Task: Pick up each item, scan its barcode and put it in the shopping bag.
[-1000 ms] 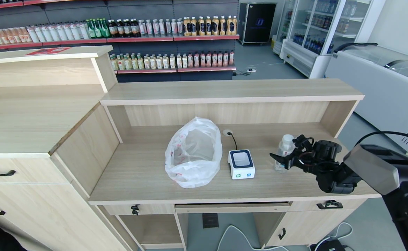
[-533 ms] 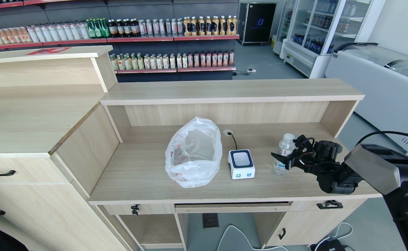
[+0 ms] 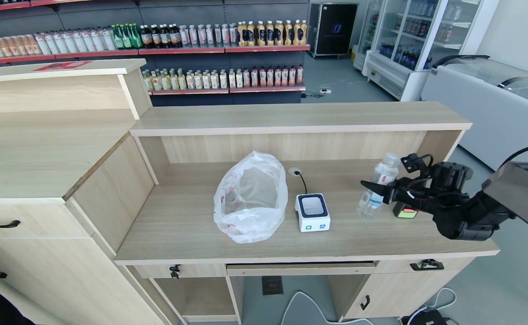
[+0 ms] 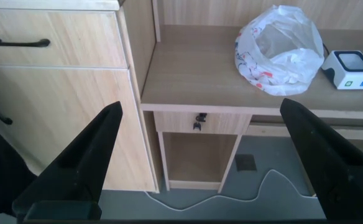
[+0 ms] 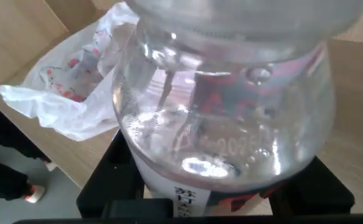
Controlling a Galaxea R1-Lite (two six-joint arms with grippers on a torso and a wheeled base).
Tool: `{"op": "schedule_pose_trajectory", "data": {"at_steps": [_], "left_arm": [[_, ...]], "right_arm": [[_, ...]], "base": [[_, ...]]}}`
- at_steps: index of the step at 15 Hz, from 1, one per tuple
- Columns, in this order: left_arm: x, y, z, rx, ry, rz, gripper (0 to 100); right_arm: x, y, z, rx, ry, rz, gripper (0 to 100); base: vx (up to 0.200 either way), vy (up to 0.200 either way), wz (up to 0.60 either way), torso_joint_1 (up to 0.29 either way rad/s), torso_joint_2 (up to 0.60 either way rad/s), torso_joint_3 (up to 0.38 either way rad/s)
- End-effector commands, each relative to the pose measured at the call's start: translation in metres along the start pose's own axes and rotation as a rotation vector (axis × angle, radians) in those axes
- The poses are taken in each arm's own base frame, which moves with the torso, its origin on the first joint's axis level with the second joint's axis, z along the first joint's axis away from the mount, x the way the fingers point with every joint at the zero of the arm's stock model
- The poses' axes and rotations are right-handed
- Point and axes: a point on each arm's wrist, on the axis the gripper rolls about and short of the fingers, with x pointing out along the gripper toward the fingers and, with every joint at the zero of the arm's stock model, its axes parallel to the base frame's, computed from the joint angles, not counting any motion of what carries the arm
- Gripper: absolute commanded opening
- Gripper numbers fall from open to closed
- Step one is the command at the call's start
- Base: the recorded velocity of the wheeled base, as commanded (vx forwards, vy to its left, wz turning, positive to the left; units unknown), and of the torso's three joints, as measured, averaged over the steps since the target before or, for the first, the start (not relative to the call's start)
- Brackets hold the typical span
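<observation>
Clear plastic with a white cap and a red-and-white label, the water bottle (image 3: pixel 383 173) is clamped between the fingers of the right gripper (image 3: pixel 372 187). It tilts with its cap leaning back and to the right. Its base looks to hang well clear of the light wooden worktop (image 3: pixel 178 225), near the small white box scanner with a dark-rimmed window (image 3: pixel 312 212) and on its right.

I'd say the pick-up is done and the scan is the step in hand. The next move calls for carrying the bottle left over the scanner's window and turning it so the barcode faces the glass. From here I cannot tell where on the label the code sits.

The translucent white plastic shopping bag (image 3: pixel 251 196) slumps just left of the scanner, so the drop-off is a short trip. A small green-and-red item (image 3: pixel 406 212) lies on the worktop beside the right arm, not yet bagged.

The left gripper (image 4: pixel 200 155) hangs high before the worktop's left end, fingers (image 4: pixel 82 162) spread wide and holding nothing.
</observation>
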Motion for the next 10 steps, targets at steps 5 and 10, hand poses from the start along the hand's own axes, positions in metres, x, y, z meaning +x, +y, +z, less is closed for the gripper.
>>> {"op": "schedule_pose_trajectory", "data": {"at_steps": [5,10], "left_arm": [[0.000,0.000,0.000,0.000,0.000,-0.001,100],[0.000,0.000,0.000,0.000,0.000,0.001,100]], "right_arm": [[-0.128,0.068,0.145,0.096,-0.142,0.201,0],[-0.153,0.111,0.193,0.179,-0.174,0.349,0]], "base": [[0.000,0.000,0.00,0.000,0.00,0.000],[0.000,0.000,0.00,0.000,0.00,0.000]]}}
